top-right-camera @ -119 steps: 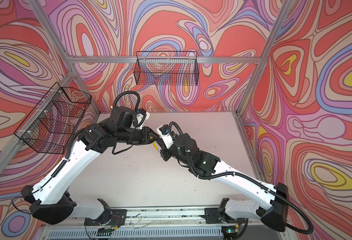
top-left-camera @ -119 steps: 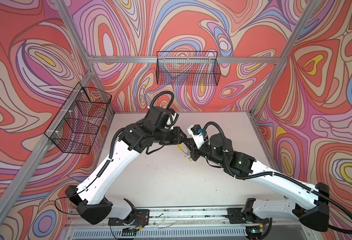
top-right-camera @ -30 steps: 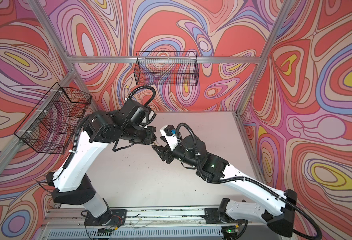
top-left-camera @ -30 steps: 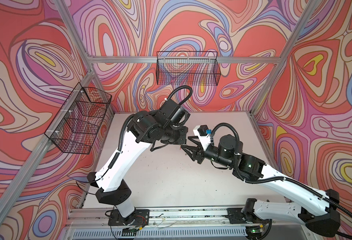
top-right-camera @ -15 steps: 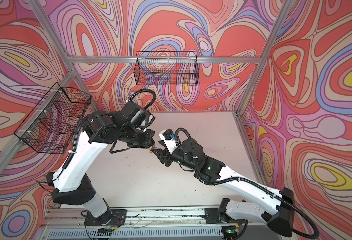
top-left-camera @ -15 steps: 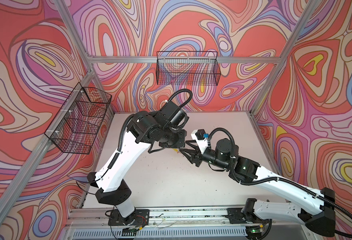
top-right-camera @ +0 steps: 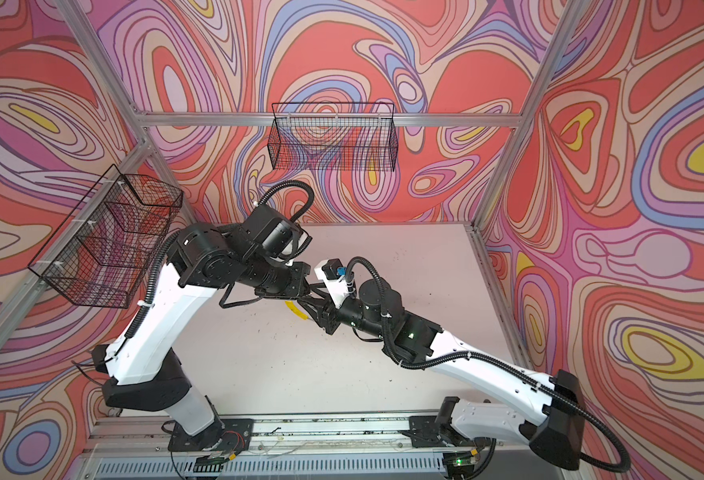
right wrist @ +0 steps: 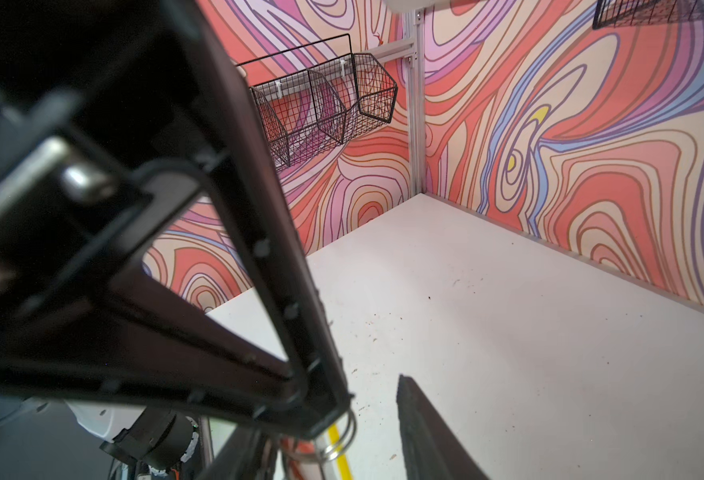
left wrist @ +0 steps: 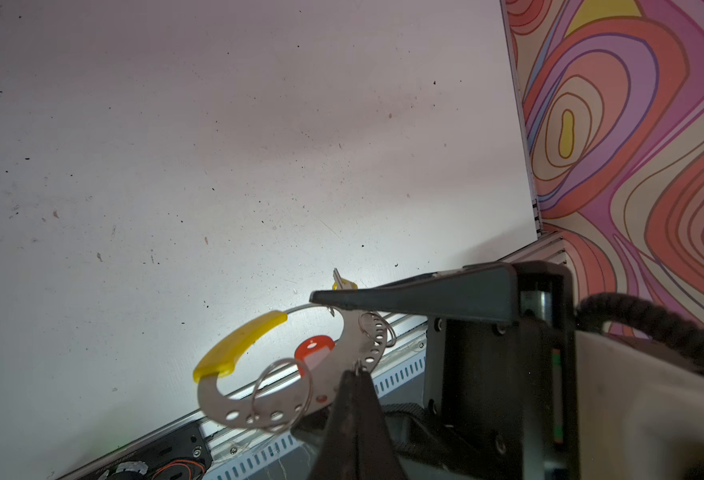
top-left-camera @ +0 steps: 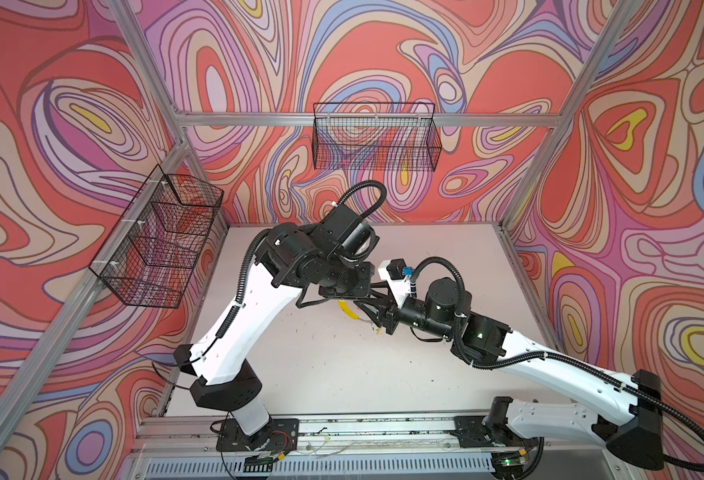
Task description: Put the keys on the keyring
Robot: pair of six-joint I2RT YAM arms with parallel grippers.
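The keyring (left wrist: 258, 409), a flat grey ring with a yellow arc (top-left-camera: 347, 309) (top-right-camera: 294, 311), hangs above the table. My left gripper (left wrist: 356, 374) is shut on its rim. Wire split rings (left wrist: 283, 388) dangle from it. The red-tagged key (left wrist: 314, 349) shows through the ring's middle. The yellow-tagged key (left wrist: 344, 284) (top-left-camera: 378, 331) sits just past my right gripper's upper finger (left wrist: 408, 295); what holds it is hidden. My right gripper (right wrist: 333, 440) is open, its jaws standing on either side of my left gripper's tip and a split ring (right wrist: 342, 436).
The white table (top-left-camera: 342, 365) lies below both arms. A black wire basket (top-left-camera: 156, 245) hangs on the left wall and another (top-left-camera: 377, 137) on the back wall. The aluminium rail (top-left-camera: 342, 428) runs along the front edge.
My right arm has moved left and closer to my left gripper, and its jaws, shut at first, are now part open. My left gripper has dipped slightly, still shut on the keyring.
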